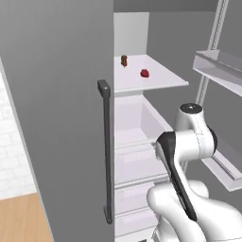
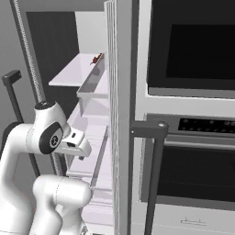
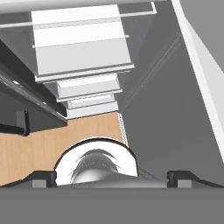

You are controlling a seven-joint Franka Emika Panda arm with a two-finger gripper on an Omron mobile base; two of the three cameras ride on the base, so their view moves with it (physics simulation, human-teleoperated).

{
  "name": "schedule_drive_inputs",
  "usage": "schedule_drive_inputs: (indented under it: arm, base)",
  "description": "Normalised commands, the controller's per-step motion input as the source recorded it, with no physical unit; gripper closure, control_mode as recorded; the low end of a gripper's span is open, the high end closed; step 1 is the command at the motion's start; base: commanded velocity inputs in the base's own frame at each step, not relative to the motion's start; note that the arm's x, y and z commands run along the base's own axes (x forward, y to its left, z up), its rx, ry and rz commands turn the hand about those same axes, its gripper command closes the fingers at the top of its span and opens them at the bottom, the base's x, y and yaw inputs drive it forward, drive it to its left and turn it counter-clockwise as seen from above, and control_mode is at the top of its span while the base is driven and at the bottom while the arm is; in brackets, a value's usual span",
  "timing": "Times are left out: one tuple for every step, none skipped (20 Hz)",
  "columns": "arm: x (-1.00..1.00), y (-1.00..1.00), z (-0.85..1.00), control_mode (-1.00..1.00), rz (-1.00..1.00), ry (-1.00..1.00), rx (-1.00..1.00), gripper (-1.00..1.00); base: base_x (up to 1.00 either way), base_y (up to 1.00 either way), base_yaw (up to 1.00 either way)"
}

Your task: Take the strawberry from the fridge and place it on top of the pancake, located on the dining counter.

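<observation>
the white robot arm (image 1: 189,142) stands folded before the open fridge (image 1: 71,118). its gripper (image 3: 111,177) points down at the wood floor (image 3: 52,140), jaws spread wide, holding nothing. further in, on a white upper shelf (image 1: 156,78), sits the strawberry (image 1: 144,73), with a small dark brownish item (image 1: 124,60) just behind it.

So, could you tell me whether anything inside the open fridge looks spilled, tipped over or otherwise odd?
Nothing stands out. The strawberry sits on the white shelf of the fridge, apart from a small dark brownish item standing upright behind it. No spill shows, and the drawers below look closed and level.
</observation>
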Motion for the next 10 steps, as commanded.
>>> schedule_drive_inputs:
  arm:
    - [0.00, 0.00, 0.00, 1.00, 0.00, 0.00, 0.00, -1.00]
    - [0.00, 0.00, 0.00, 1.00, 0.00, 0.00, 0.00, -1.00]
    - [0.00, 0.00, 0.00, 1.00, 0.00, 0.00, 0.00, -1.00]
    - [0.00, 0.00, 0.00, 1.00, 0.00, 0.00, 0.00, -1.00]
    - [0.00, 0.00, 0.00, 1.00, 0.00, 0.00, 0.00, -1.00]
    - [0.00, 0.00, 0.00, 1.00, 0.00, 0.00, 0.00, -1.00]
    - [0.00, 0.00, 0.00, 1.00, 0.00, 0.00, 0.00, -1.00]
    - [0.00, 0.00, 0.00, 1.00, 0.00, 0.00, 0.00, -1.00]
    - [0.00, 0.00, 0.00, 1.00, 0.00, 0.00, 0.00, -1.00]
    - [0.00, 0.00, 0.00, 1.00, 0.00, 0.00, 0.00, -1.00]
  base:
    - [0.40, 0.00, 0.00]
    - [0.43, 0.00, 0.00]
    - [0.44, 0.00, 0.01]
    - [0.47, 0.00, 0.00]
    - [0.44, 0.00, 0.00]
    - [0.41, 0.00, 0.00]
    - [0.38, 0.00, 0.00]
    - [0.29, 0.00, 0.00]
    - [0.19, -0.01, 0.00]
    - [0.13, -0.02, 0.00]
